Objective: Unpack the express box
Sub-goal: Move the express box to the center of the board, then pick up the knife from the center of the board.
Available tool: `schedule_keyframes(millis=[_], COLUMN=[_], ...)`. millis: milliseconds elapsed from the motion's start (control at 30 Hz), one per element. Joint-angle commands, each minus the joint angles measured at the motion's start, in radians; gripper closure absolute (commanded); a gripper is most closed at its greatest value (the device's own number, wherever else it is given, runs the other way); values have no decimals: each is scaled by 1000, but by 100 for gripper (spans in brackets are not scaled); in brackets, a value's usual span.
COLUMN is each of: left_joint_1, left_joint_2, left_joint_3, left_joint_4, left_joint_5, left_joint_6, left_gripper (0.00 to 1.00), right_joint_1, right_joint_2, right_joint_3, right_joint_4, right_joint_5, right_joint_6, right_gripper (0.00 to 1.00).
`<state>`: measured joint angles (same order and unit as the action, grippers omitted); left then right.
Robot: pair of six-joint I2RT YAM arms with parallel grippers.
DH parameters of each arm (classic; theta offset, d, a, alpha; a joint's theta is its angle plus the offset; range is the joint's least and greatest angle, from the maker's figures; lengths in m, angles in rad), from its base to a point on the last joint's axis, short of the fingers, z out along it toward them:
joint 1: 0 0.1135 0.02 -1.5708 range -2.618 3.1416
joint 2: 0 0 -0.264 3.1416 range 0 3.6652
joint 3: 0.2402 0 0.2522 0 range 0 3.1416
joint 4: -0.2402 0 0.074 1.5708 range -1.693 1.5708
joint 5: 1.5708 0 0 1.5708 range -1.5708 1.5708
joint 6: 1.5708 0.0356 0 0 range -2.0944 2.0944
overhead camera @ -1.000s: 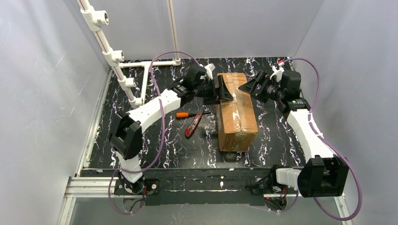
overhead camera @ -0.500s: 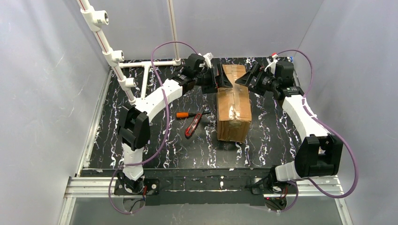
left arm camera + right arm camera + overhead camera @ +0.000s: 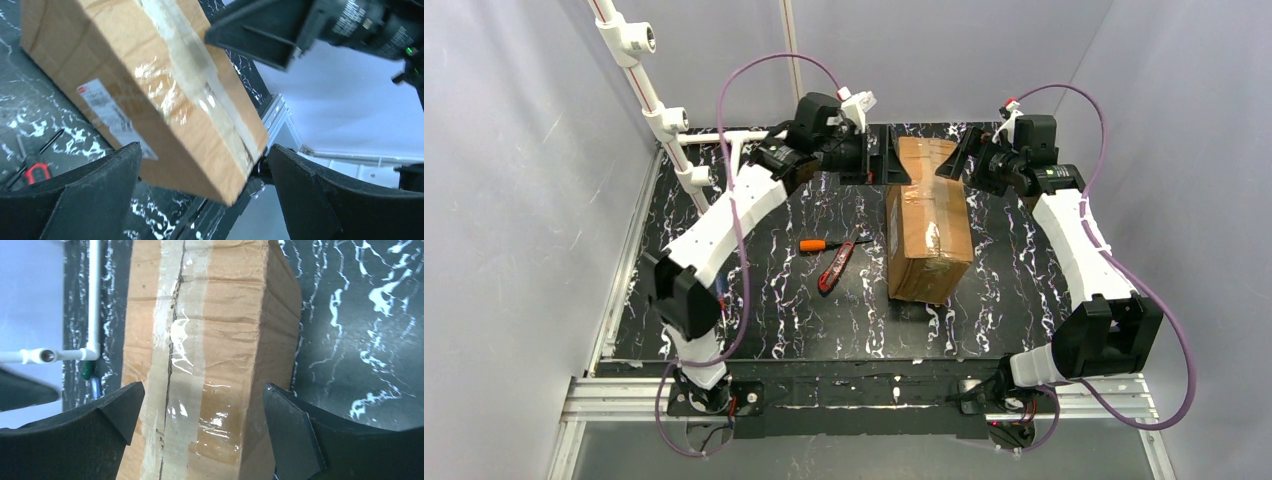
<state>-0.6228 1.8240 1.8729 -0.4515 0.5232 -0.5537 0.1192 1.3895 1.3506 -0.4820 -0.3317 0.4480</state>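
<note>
The express box (image 3: 927, 235) lies taped shut at centre-right of the bench (image 3: 774, 310) in the top view, nothing taken out, with the left gripper (image 3: 884, 160) and right gripper (image 3: 959, 158) spread wide, empty, flanking its upper end, so cutting and emptying are all left to do.

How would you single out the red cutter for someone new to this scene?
Find the large brown taped cardboard box standing on the black marbled tabletop. Two small tools lie just left of it. The red-and-black flat cutter is the one nearer the arm bases; its neighbour is a thin orange-handled screwdriver.
</note>
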Motion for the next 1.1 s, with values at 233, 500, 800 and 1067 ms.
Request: schedule_keyframes(millis=[233,500,800,1067], left_joint_1=[6,5,2,0], left_joint_2=[-363,-449,-361,-218], left_joint_3=[-371,-664,-768,-696], left_joint_4=[-176,-158,-67,-64], left_joint_5=[-132,-205,-231,-291], left_joint_6=[179,170,172,215], left_gripper=[3,11,18,20], right_joint_1=[2,2,2,2], right_joint_2=[-10,-35,-64,-96], right_joint_3=[49,52,53,50], right_joint_4=[-103,-129,-141,-162], right_joint_5=[102,199,219,312], right_joint_6=[-87,-106,-109,-121], right_gripper=[2,2,2,2])
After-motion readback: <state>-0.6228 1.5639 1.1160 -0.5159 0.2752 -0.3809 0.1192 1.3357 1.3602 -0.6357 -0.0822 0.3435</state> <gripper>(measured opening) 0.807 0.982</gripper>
